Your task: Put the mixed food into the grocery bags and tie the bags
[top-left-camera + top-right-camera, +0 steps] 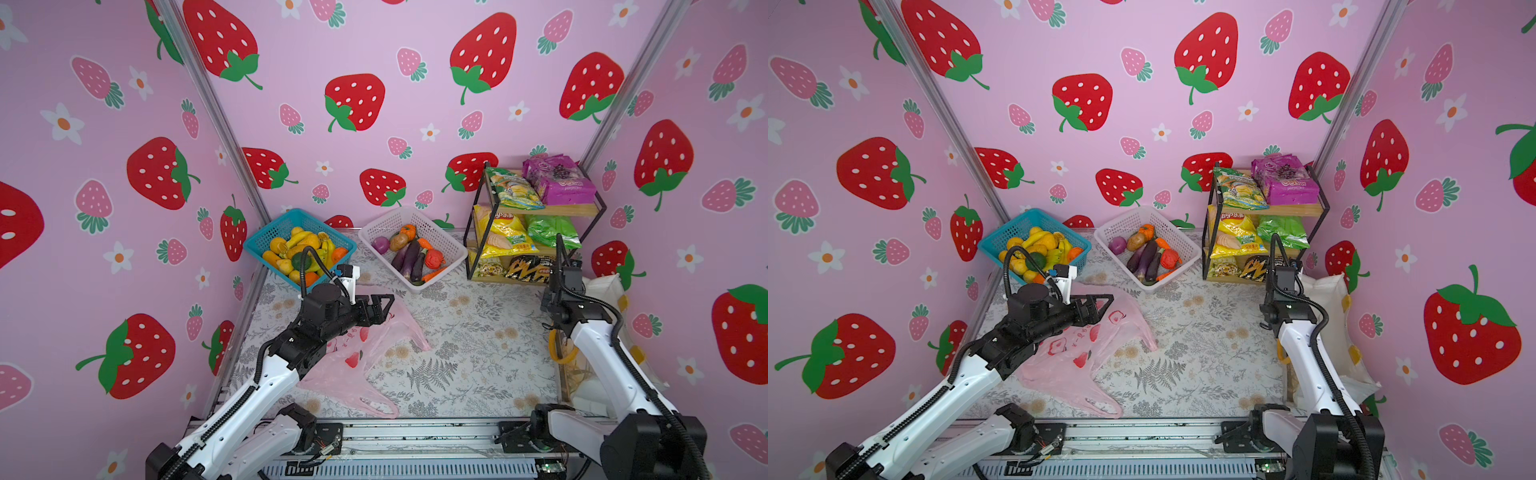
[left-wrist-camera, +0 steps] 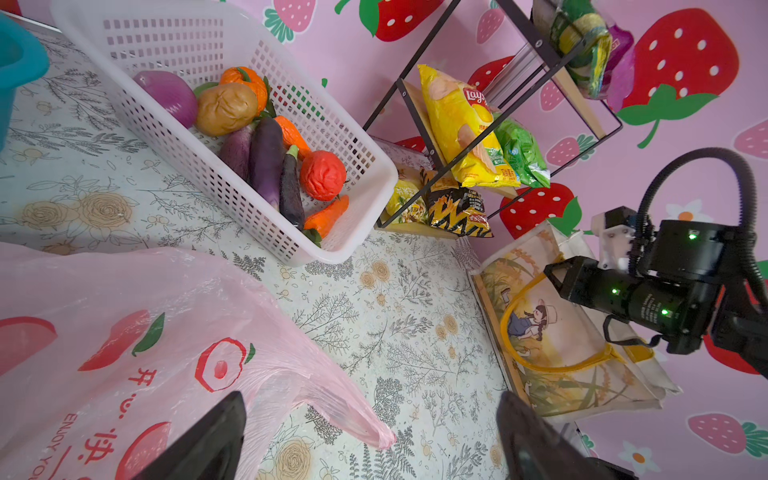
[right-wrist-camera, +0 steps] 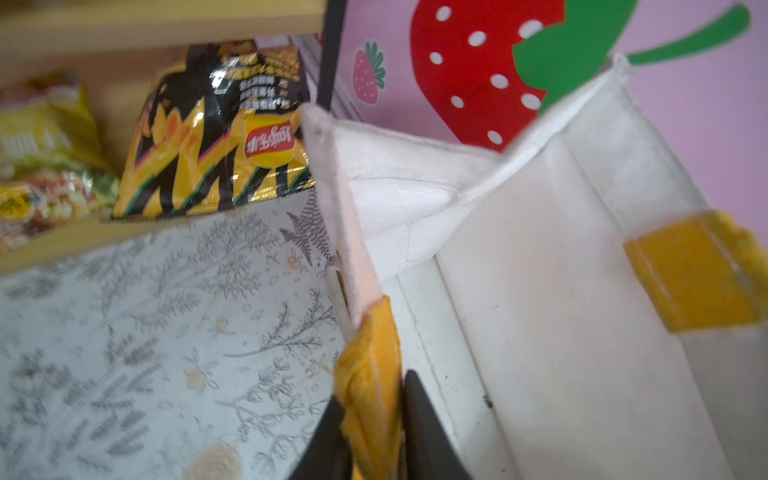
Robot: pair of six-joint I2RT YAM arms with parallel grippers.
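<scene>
Jaws, left: spread wide, empty, hovering high over pink carrier bag [image 1: 340, 386], which lies flat and crumpled on worktop [image 1: 478, 332]. Probably limp, slippery film; best pinched at a loop handle [image 2: 357, 419] or mouth edge. Dark green toy fruit [image 1: 300, 261] in blue basket [image 1: 266, 237]: likely light, round, prone to rolling; grip across middle. Yellow crisp packet [image 1: 500, 235] and green snack packet [image 1: 550, 230] on middle shelf of rack [image 1: 582, 210]: puffy, crushable; take by a sealed edge. Jaws, right: pinching yellow handle [image 3: 368, 374] at rim of white tote [image 3: 540, 291], likely stiffer, by right wall.
</scene>
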